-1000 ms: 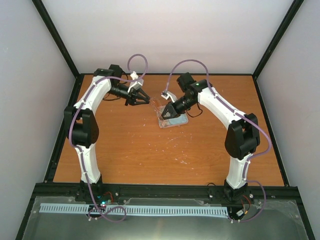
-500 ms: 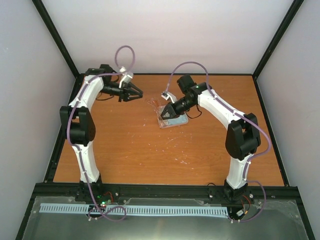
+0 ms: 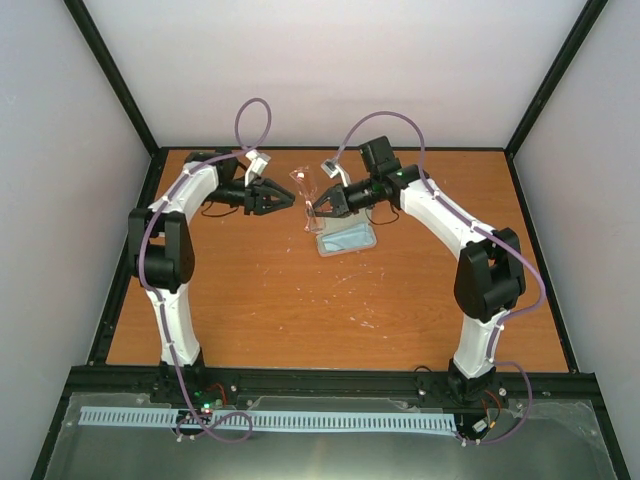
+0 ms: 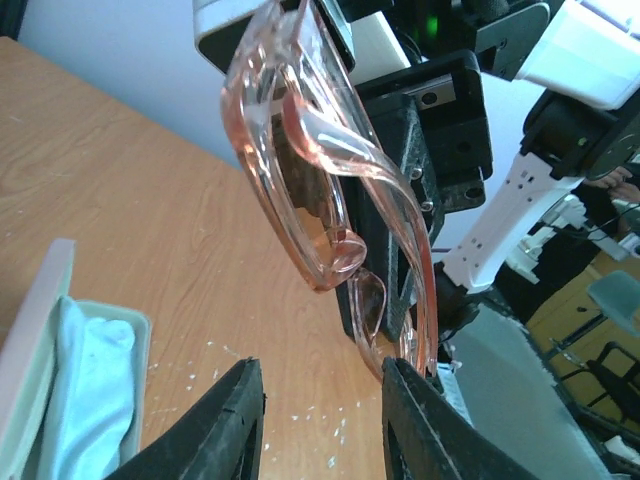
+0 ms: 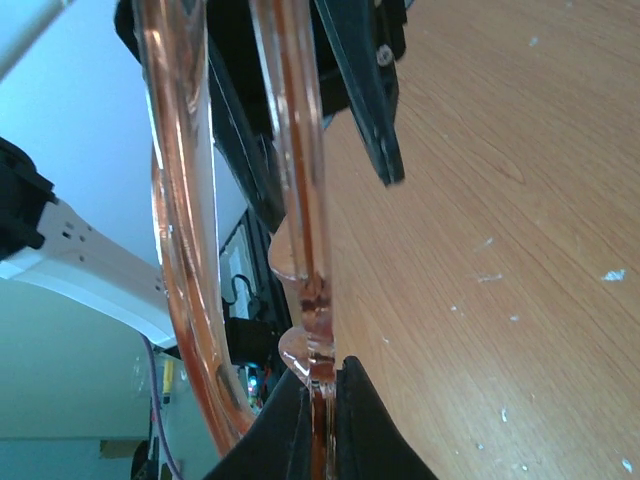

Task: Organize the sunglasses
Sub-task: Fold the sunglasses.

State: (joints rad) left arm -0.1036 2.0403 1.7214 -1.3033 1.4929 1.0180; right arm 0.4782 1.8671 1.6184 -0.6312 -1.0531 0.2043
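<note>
Amber sunglasses [image 3: 303, 188] pinched tight in R gripper [image 3: 318, 208], off table [image 3: 250, 300]; L gripper [image 3: 289, 200] at their 9 o'clock, part-open, empty.

Sunglasses [image 4: 300, 200]: translucent rose-amber frame and lenses.
Table [image 3: 260, 300]: orange-brown wood grain, speckled with white flecks.
Case [image 4: 50, 300]: pale, near-white rim; cloth [image 4: 90, 380] inside, light blue.
Arms [image 3: 430, 205]: white shells, black joints, mauve cables [image 3: 253, 100].
Walls [image 3: 330, 70]: plain pale grey-white.

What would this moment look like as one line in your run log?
right gripper: shut on sunglasses, lifted off table | left gripper: open, near sunglasses | case: open, cloth inside
</note>
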